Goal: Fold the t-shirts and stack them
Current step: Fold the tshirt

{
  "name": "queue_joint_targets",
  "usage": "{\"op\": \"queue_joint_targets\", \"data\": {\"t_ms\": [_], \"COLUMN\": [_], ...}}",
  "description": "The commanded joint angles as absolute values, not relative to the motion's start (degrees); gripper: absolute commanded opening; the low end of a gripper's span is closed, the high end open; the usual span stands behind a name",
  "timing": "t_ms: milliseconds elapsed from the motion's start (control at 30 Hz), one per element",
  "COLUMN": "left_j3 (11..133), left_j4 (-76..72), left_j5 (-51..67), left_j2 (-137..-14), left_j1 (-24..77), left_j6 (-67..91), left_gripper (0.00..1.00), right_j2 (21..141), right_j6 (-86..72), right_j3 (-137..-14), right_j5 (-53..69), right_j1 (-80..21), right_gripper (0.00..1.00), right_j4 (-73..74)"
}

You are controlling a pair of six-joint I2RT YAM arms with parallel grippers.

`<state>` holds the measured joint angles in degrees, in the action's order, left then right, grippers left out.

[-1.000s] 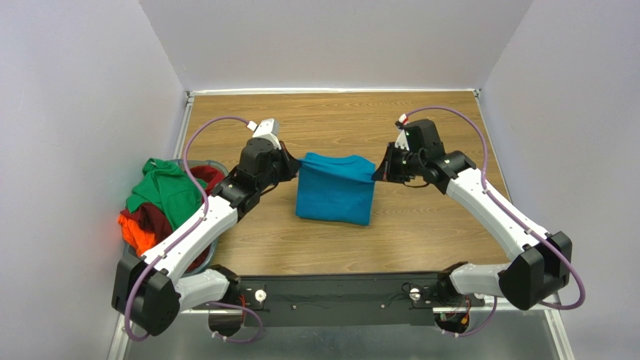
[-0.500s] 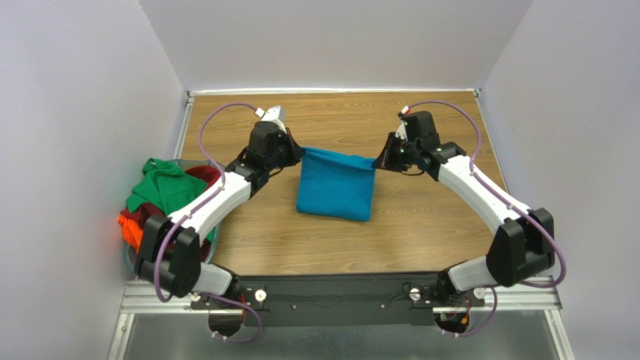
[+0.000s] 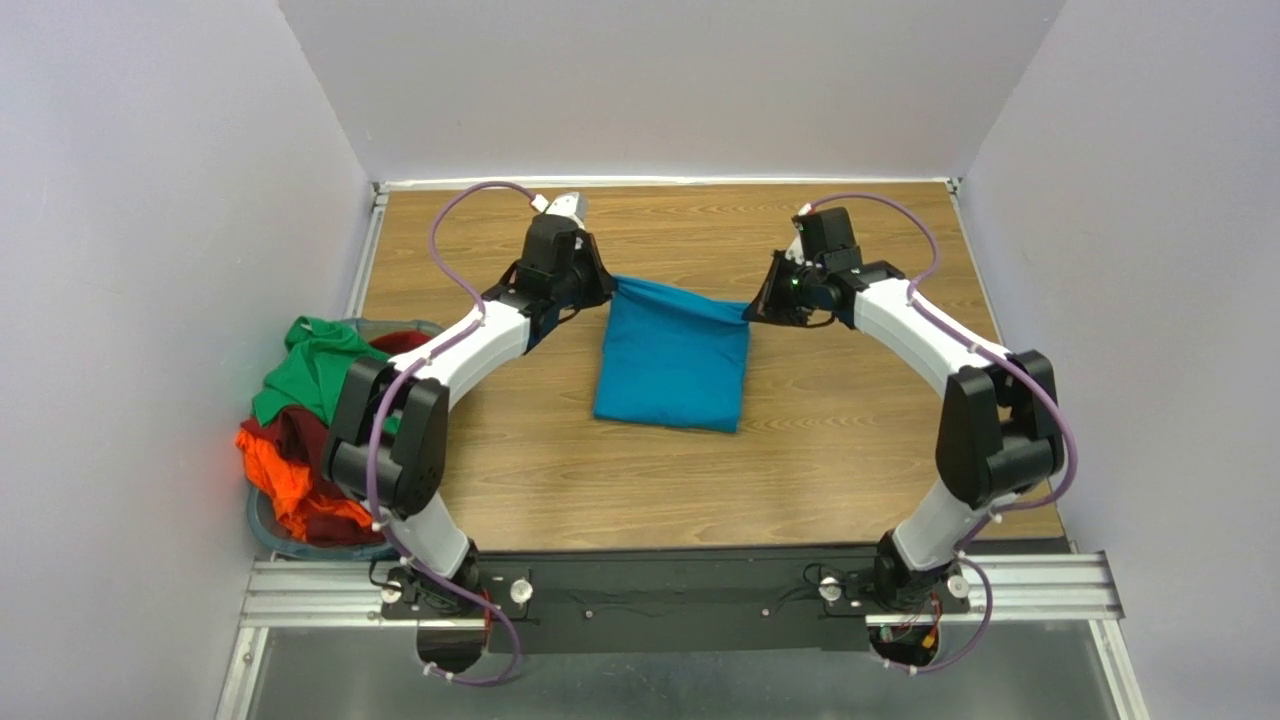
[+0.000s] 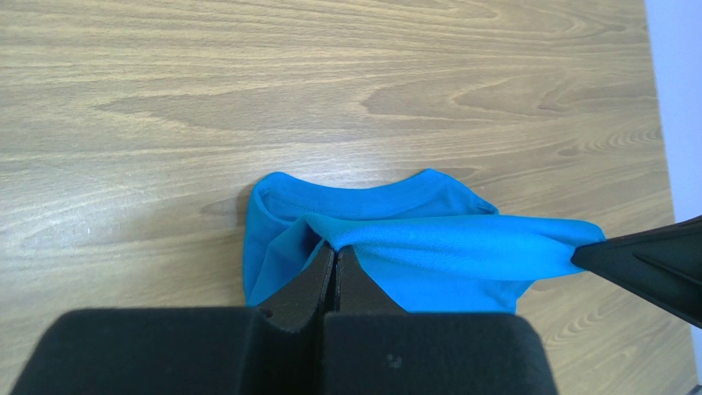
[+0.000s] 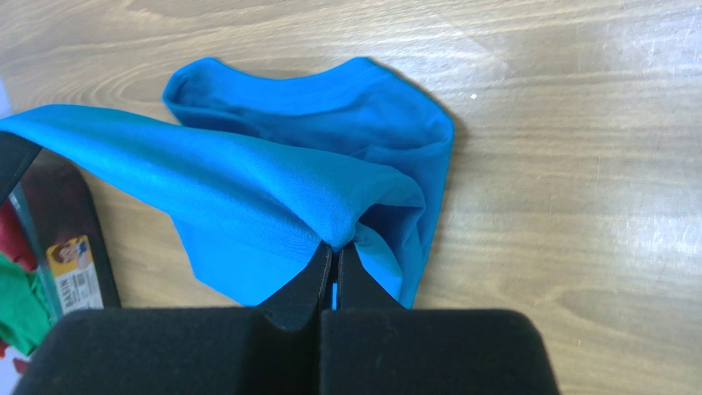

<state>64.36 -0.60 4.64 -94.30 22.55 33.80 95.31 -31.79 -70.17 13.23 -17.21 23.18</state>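
The teal-blue t-shirt (image 3: 670, 357) lies partly folded on the wooden table, its upper layer lifted and stretched between both grippers. My left gripper (image 3: 609, 285) is shut on its far left corner, seen close up as a pinched fold of the teal-blue t-shirt (image 4: 428, 247) at my left gripper (image 4: 334, 248). On the far right corner my right gripper (image 3: 747, 311) is shut too; in the right wrist view the teal-blue t-shirt (image 5: 272, 189) bunches at my right gripper (image 5: 334, 247). The green t-shirt (image 3: 319, 378), dark red t-shirt (image 3: 319, 438) and bright orange t-shirt (image 3: 293, 480) are heaped at the left.
A grey-blue round basket (image 3: 265, 518) at the table's left edge holds the heap of shirts. White walls close in the table on the left, back and right. Bare wood shows in front of the blue shirt and along the back.
Both grippers have carried the shirt's held edge away from me toward the back of the table. The lifted layer has come down lower and the shirt now looks flatter and longer.
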Motion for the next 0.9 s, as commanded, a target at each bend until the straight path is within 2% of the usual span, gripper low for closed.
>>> {"op": "queue_joint_targets", "data": {"t_ms": [0,300,333,367,400,433,500,533,567,600,633,867], "left_j3": [68.2,74.1,74.5,75.0,76.1,76.5,77.5,77.8,77.6,77.1,76.6,69.1], "left_j4": [-1.0,1.6,1.6,2.3,2.5,3.3,4.7,5.0,5.0,5.0,5.1,4.2], "left_j5": [3.6,1.9,1.7,1.6,1.6,1.4,0.8,0.4,0.5,0.5,0.4,-0.4], "left_j2": [-98.3,-107.4,-107.9,-108.9,-109.2,-109.7,-109.8,-109.3,-108.0,-107.3,-106.4,-96.3], "left_j1": [21.3,20.7,20.6,20.5,20.4,20.5,20.4,20.4,20.4,20.5,20.5,22.7], "left_j6": [32.0,31.6,31.6,31.2,31.1,30.8,30.5,30.5,30.4,30.4,30.7,32.4], "left_gripper": [0.00,0.00,0.00,0.00,0.07,0.19,0.39,0.57,0.62,0.67,0.98,0.98], "right_j2": [99.6,109.2,109.8,110.6,110.7,111.0,110.8,110.6,110.1,108.9,107.9,96.0], "right_j6": [-32.0,-32.8,-32.9,-33.0,-33.1,-33.1,-32.4,-31.9,-31.6,-31.3,-31.6,-32.0], "right_j3": [-73.7,-78.7,-78.7,-79.3,-79.5,-80.0,-80.5,-80.6,-80.8,-80.5,-80.2,-71.4], "right_j5": [12.0,8.3,8.3,7.7,7.6,7.3,7.6,7.9,9.0,9.7,10.5,14.2], "right_j1": [-16.2,-15.7,-15.6,-15.6,-15.6,-15.4,-15.5,-15.4,-15.5,-15.5,-15.5,-16.1], "right_gripper": [0.01,0.07,0.10,0.19,0.26,0.48,0.70,0.85,1.00,1.00,1.00,1.00], "right_j4": [22.1,21.9,21.9,21.9,22.0,21.9,22.0,22.0,22.0,22.0,22.0,21.5]}}
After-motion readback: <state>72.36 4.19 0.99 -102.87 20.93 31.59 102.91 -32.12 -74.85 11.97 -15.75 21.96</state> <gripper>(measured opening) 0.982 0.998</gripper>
